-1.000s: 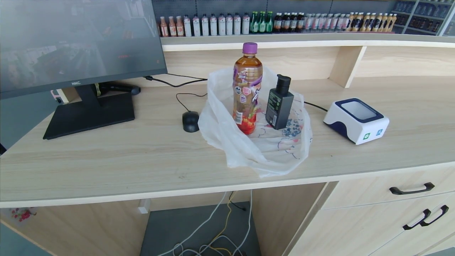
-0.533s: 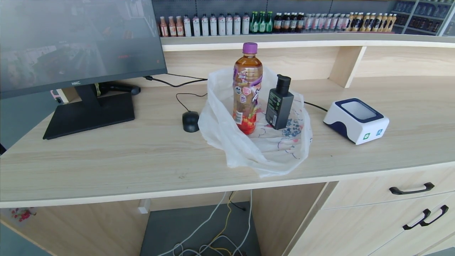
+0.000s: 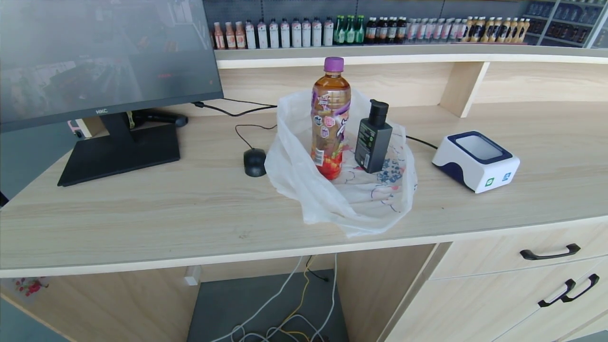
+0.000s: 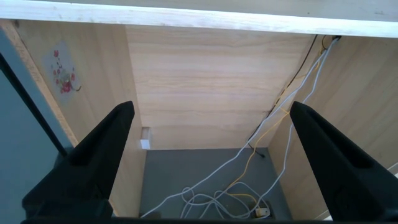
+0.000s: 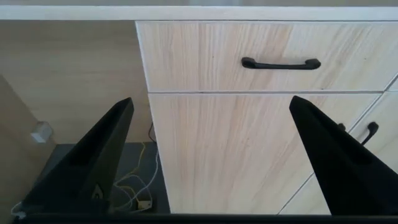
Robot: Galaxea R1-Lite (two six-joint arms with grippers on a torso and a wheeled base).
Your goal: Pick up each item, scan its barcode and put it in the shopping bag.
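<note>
A tea bottle with a purple cap and a dark pump bottle stand upright in the open white shopping bag in the middle of the counter. The white and blue barcode scanner sits to the right of the bag. My left gripper is open below the counter's front edge, facing the open bay with cables. My right gripper is open too, low in front of the drawer fronts, with nothing between its fingers.
A monitor on a black stand fills the counter's left, with a black mouse beside the bag. A raised shelf runs along the back. Drawers with black handles lie under the counter at the right; loose cables hang below.
</note>
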